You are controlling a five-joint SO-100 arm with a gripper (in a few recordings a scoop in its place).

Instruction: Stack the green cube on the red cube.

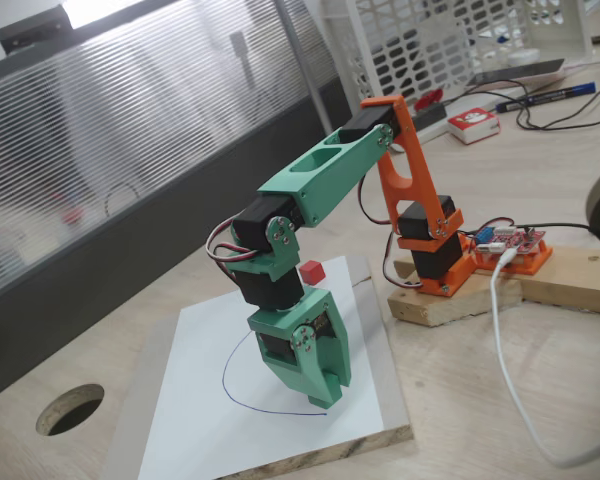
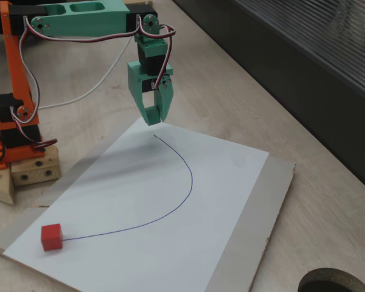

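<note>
The red cube (image 2: 51, 236) sits on the white sheet at one end of a blue pen curve; in a fixed view the red cube (image 1: 311, 272) peeks out behind the arm. My green gripper (image 2: 154, 120) points down just above the curve's other end, near the sheet's far corner. Its jaws are closed around a teal block of the same colour, the green cube (image 2: 149, 114), which is hard to tell from the fingers. From the other side the gripper (image 1: 325, 400) hangs low over the sheet.
The white sheet lies on a wooden board (image 2: 255, 213) on the table. The arm's orange base (image 1: 435, 250) stands on wood blocks (image 1: 460, 300). A round hole (image 1: 70, 408) is cut in the table. A white basket (image 1: 450, 40), a red-and-white box (image 1: 474, 124) and cables lie behind.
</note>
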